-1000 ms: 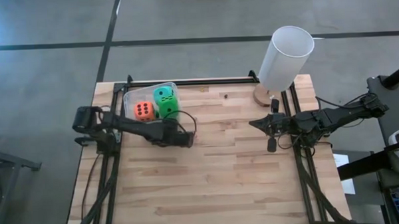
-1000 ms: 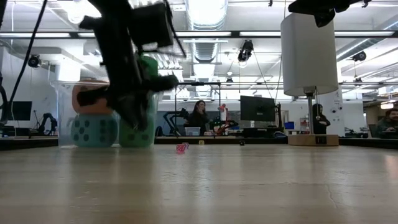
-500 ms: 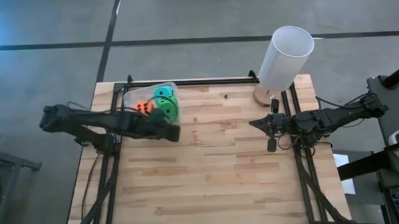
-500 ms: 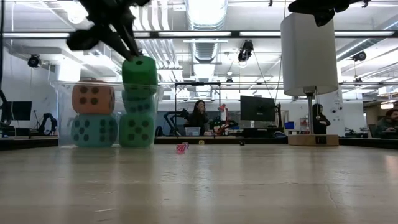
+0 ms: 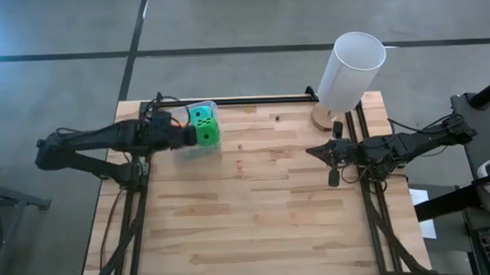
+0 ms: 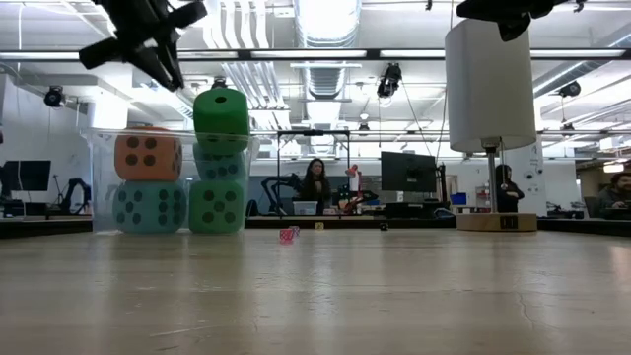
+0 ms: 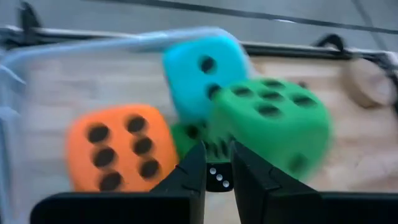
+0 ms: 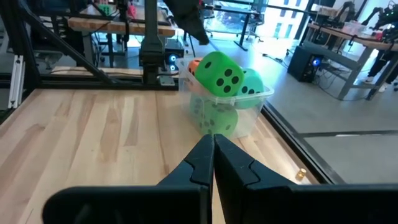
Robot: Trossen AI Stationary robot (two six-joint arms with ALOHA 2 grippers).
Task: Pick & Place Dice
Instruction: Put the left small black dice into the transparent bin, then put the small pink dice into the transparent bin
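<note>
A clear tub (image 5: 188, 152) at the table's far left holds large soft dice. In the low view an orange die (image 6: 148, 153) sits on a teal one (image 6: 148, 205), and a green die (image 6: 221, 118) tops a stack of two. My left gripper (image 7: 217, 171) hangs above the tub (image 6: 99, 177), shut on a small black die. In the high view it (image 5: 188, 137) is beside the green die (image 5: 205, 127). My right gripper (image 8: 212, 144) is shut and waits over the table's right side (image 5: 311, 151). My left gripper pinches a small black die with white pips (image 7: 217, 178) between its two fingers, which come from above and point down at the tub. The die is lifted clear, above the large orange die (image 7: 118, 152) and green die (image 7: 267, 121).
A tall white cylinder (image 5: 350, 68) stands on a wooden base (image 5: 324, 117) at the far right. A few tiny dice lie on the bare wood near the tub (image 5: 238, 145) (image 5: 239, 164), one pink in the low view (image 6: 287, 235). The near half of the table is open wood.
My left gripper rose from table height near the table's middle and drew back toward the far left, ending above the tub. The large dice in the tub stayed put. The right arm kept still.
</note>
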